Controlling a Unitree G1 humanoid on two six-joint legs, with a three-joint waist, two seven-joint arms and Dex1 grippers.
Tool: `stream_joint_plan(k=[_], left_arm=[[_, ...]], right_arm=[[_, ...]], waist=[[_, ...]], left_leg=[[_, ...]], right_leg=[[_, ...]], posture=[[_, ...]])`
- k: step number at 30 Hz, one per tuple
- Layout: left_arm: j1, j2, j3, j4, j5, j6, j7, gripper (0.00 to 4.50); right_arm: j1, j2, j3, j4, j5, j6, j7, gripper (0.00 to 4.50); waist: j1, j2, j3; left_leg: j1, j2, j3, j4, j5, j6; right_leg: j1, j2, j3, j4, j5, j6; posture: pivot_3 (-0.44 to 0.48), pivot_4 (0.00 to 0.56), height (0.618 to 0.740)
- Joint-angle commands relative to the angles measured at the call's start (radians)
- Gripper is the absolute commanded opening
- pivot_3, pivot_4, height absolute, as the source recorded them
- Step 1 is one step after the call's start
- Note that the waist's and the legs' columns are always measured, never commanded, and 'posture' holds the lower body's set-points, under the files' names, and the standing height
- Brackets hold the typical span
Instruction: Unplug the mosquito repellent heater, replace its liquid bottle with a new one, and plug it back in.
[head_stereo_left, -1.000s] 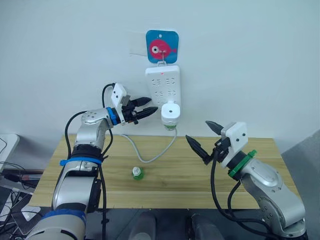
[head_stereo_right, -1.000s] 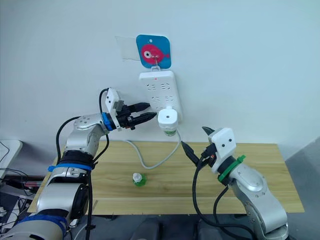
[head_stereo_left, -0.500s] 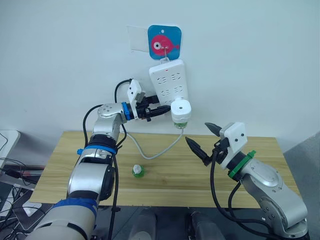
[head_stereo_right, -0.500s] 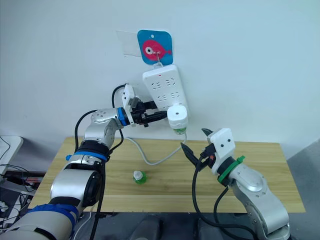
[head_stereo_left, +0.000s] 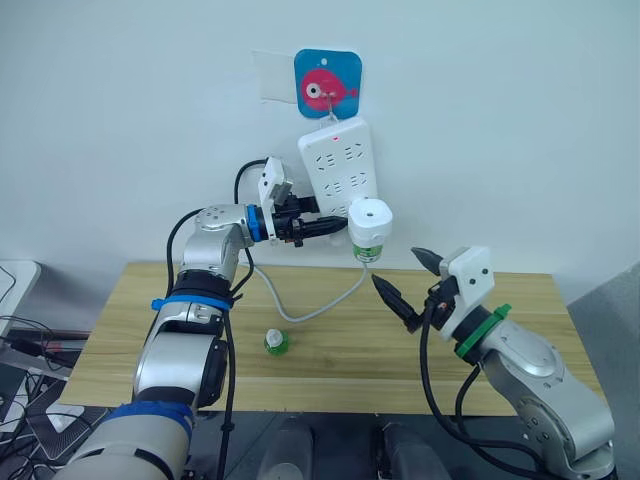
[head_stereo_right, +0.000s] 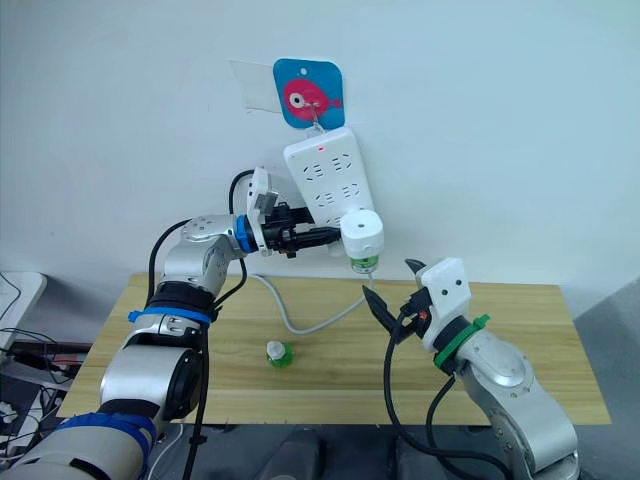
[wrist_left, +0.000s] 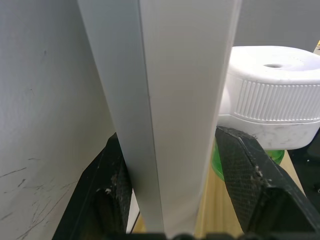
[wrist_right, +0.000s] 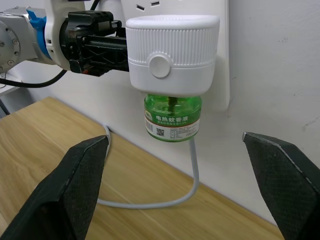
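The power strip (head_stereo_left: 340, 172) hung tilted from a hook under a blue fish sticker (head_stereo_left: 327, 87) on the white wall, its lower end swung toward the robot's right. The heater (head_stereo_left: 369, 225) was plugged into the strip's lower end, with its green bottle (wrist_right: 173, 119) screwed in beneath and hanging above the table (head_stereo_left: 330, 352). The left gripper (head_stereo_left: 335, 225), arm stretched to the wall, was part open around the side edge of the strip near its lower end, just beside the heater; in the left wrist view one finger (wrist_left: 112, 190) lay between strip and wall and the other on the strip's front face, close under the heater body. The right gripper (head_stereo_left: 412, 280) was held spread wide and empty, raised above the table below and to the right of the heater, not touching it; in the right wrist view its two fingers (wrist_right: 77, 180) stood well apart on either side of the bottle, short of it. A second bottle (head_stereo_left: 275, 345) with a white cap stood upright on the table, well apart from both grippers. The strip's grey cord (head_stereo_left: 300, 310) looped down from its lower end across the table's rear part.
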Motion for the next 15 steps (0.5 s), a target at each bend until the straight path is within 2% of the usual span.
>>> stream_joint_plan(k=[1, 5, 15], left_arm=[[-0.012, -0.001, 0.008, -0.042, -0.025, 0.006, -0.005, 2.26], [-0.002, 0.005, 0.006, -0.053, -0.029, 0.007, -0.018, 1.32], [0.004, -0.018, 0.009, -0.076, -0.036, 0.021, 0.031, 1.33]], right_arm=[[-0.012, 0.009, 0.006, -0.047, 0.016, 0.003, -0.012, 4.5], [-0.013, 0.016, 0.007, -0.053, 0.017, 0.014, -0.02, 4.5], [-0.127, 0.072, 0.001, -0.117, 0.046, 0.165, -0.119, 4.5]], waist=[[0.0, 0.0, 0.0], [0.0, 0.001, 0.0], [-0.006, 0.002, 0.001]], left_leg=[[0.0, 0.0, 0.0, 0.0, 0.0, 0.0], [0.0, 0.0, 0.0, 0.0, 0.0, 0.0], [0.0, 0.0, 0.0, 0.0, 0.0, 0.0]], right_leg=[[0.0, 0.0, 0.0, 0.0, 0.0, 0.0], [0.0, 0.0, 0.0, 0.0, 0.0, 0.0], [0.0, 0.0, 0.0, 0.0, 0.0, 0.0]], posture=[[0.252, 0.207, 0.74], [0.251, 0.204, 0.74], [0.232, 0.205, 0.74]])
